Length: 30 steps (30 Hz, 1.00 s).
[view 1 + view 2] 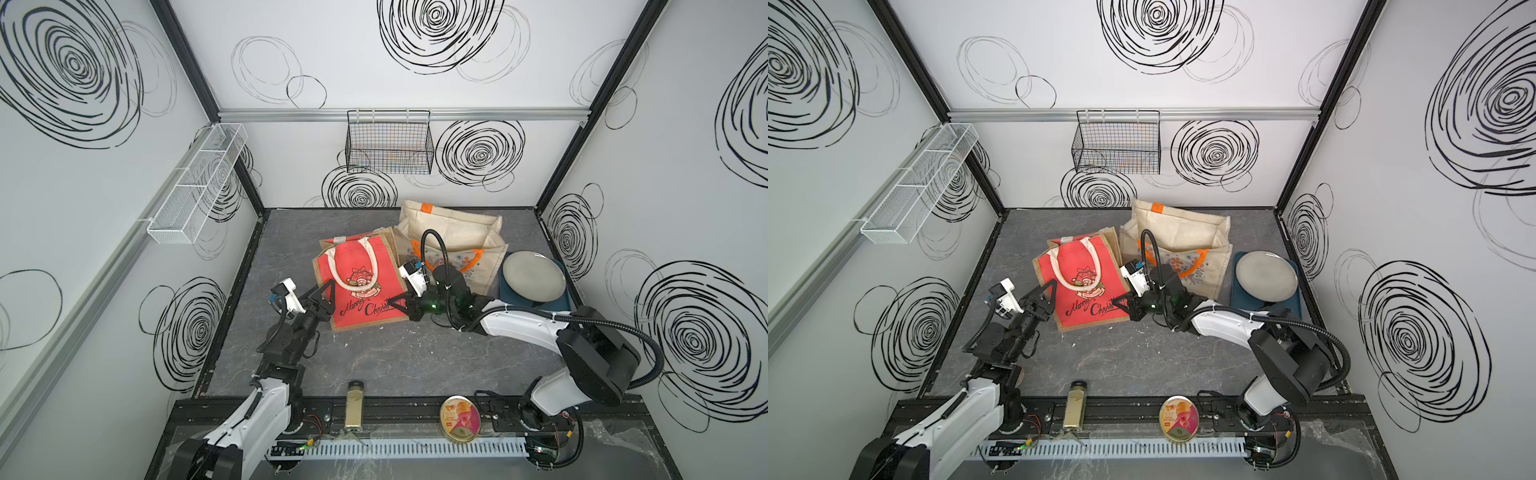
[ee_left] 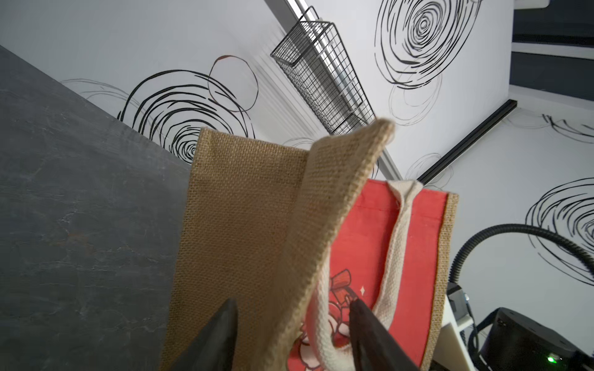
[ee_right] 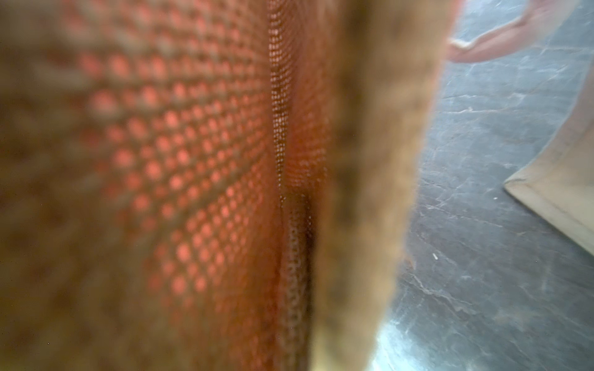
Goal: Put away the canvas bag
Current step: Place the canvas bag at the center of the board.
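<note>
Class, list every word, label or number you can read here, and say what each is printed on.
"Merry Chris": black script on the red bag; the word's end is hidden behind the right gripper.
Round tin: label print too small to read.
Spice jar: no readable text.

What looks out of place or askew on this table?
The spice jar lies on its side across the black front rail, partly off the table top; the round tin rests on that rail too.
</note>
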Each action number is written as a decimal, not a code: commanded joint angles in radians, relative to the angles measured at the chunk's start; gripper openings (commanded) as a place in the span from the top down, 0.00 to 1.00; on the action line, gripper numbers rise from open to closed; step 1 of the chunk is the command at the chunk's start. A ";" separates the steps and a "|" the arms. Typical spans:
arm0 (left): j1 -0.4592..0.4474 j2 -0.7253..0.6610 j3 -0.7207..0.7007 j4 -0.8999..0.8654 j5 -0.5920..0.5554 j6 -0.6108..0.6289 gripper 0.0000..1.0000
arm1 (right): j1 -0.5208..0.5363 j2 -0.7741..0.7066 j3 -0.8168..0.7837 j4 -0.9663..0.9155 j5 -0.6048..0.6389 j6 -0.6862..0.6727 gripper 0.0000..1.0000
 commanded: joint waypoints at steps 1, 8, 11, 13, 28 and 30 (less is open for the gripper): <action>0.014 0.025 -0.087 0.087 -0.013 0.027 0.44 | 0.011 0.006 0.047 0.013 -0.047 -0.014 1.00; 0.011 -0.044 0.012 -0.213 -0.118 0.095 0.65 | 0.001 -0.012 0.062 0.007 -0.041 -0.006 1.00; -0.030 -0.097 0.110 -0.450 -0.220 0.201 0.71 | -0.005 -0.022 0.069 0.001 -0.040 -0.009 1.00; -0.028 -0.095 0.129 -0.508 -0.233 0.202 0.87 | -0.009 -0.019 0.075 0.000 -0.046 -0.013 1.00; -0.024 -0.136 0.373 -0.798 -0.265 0.118 0.96 | 0.034 0.060 0.235 -0.035 -0.012 -0.023 1.00; -0.001 -0.122 0.478 -0.929 -0.296 0.127 0.97 | 0.040 0.104 0.295 -0.016 -0.006 0.037 1.00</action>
